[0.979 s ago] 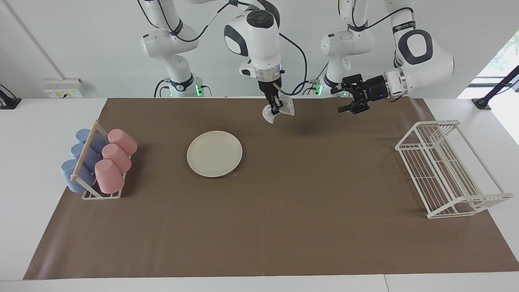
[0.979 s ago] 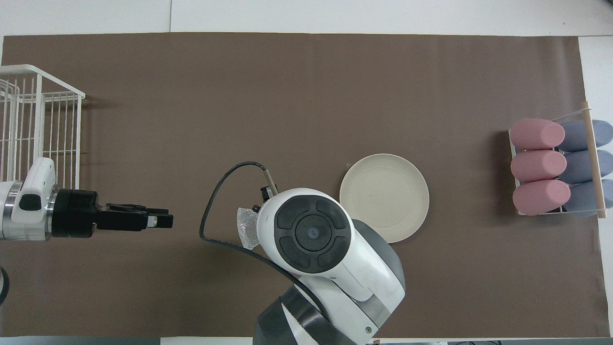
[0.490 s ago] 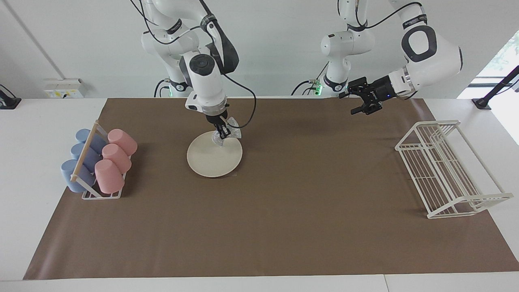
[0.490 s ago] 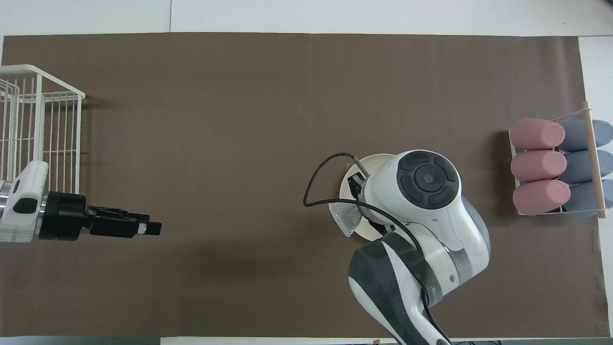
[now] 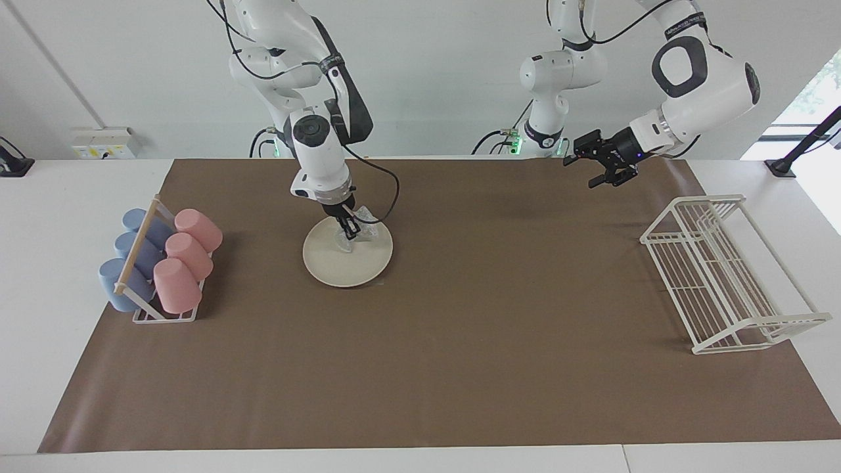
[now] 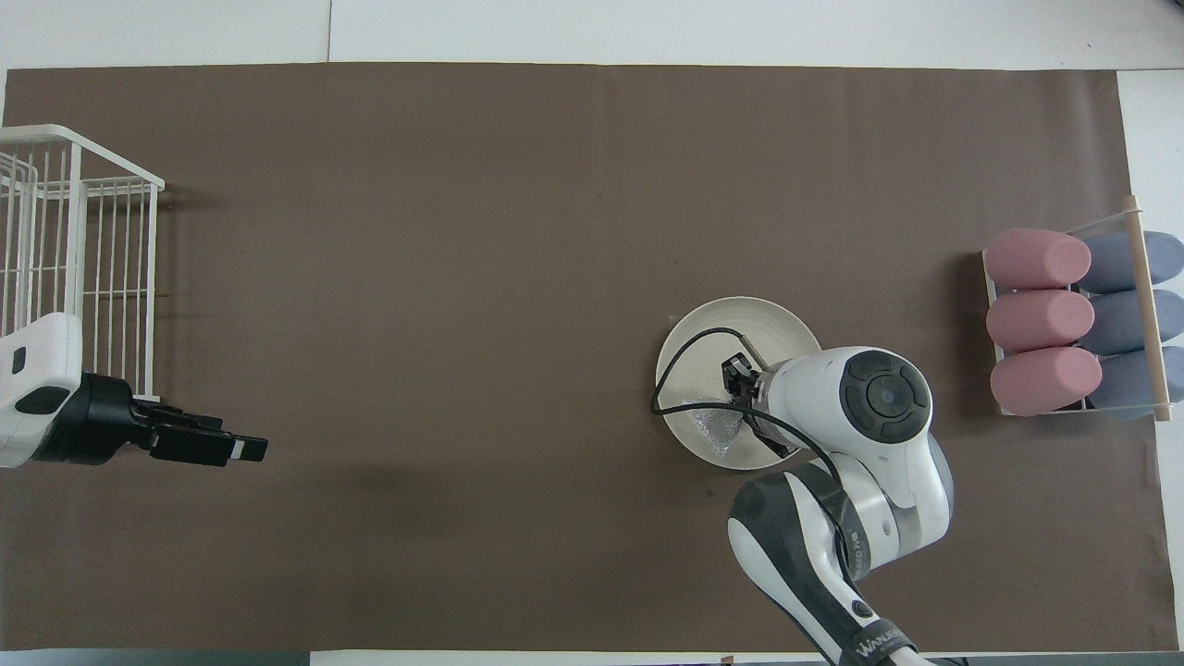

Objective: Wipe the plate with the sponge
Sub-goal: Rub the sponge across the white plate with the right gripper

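The right end effector (image 5: 348,230) is clenched on the sponge (image 5: 358,233), pressing it onto the plate (image 5: 341,263). The left end effector (image 5: 608,172) hangs over the tabletop's robot-side edge near the rack (image 5: 723,276); its fingers are spread wide open.

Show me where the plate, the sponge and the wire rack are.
plate (image 5: 341,268), facing view, bare surface.
sponge (image 6: 714,431), overhead view, crinkly middle.
wire rack (image 5: 721,276), facing view, its wire floor.

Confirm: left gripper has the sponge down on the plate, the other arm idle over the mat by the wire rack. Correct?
Wrong arm. The right gripper holds the sponge on the plate, as the facing view shows: that arm comes from the right arm's base. The left gripper waits over the mat near the wire rack.
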Controlling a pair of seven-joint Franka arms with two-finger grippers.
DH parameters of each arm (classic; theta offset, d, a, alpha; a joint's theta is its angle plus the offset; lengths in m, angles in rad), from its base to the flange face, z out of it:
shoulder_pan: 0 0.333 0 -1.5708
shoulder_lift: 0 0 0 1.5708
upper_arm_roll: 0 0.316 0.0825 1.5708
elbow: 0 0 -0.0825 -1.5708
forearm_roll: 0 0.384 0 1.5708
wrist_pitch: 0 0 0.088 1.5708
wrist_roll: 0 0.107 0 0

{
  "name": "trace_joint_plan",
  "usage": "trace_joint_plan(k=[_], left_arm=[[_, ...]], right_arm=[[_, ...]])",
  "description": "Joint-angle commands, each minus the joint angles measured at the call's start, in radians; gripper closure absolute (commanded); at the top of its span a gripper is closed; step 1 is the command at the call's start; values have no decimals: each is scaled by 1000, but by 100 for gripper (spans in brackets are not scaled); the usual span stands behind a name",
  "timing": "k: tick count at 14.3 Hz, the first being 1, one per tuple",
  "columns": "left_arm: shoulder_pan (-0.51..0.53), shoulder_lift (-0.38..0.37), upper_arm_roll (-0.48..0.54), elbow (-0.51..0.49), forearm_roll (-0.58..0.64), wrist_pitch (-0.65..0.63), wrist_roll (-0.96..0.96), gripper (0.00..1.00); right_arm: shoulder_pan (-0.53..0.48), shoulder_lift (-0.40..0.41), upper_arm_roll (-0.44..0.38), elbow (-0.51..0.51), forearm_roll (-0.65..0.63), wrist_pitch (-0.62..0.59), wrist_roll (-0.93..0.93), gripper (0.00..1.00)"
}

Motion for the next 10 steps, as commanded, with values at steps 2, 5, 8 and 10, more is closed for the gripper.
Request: trace_joint_plan(k=[2, 5, 8, 10], left_arm=[[-14, 9, -14, 18, 83, 37, -98, 0], [-27, 9, -17, 18, 93, 59, -295, 0], [-27, 9, -17, 18, 94, 77, -300, 0], [-26, 8, -16, 21, 94, 77, -298, 0]], right_arm=[[-8, 80, 9, -12, 22, 87, -64, 100], [-45, 100, 6, -12, 22, 112, -159, 100], [-141, 109, 6, -9, 22, 115, -326, 100], [-165, 111, 6, -9, 22, 116, -355, 100]])
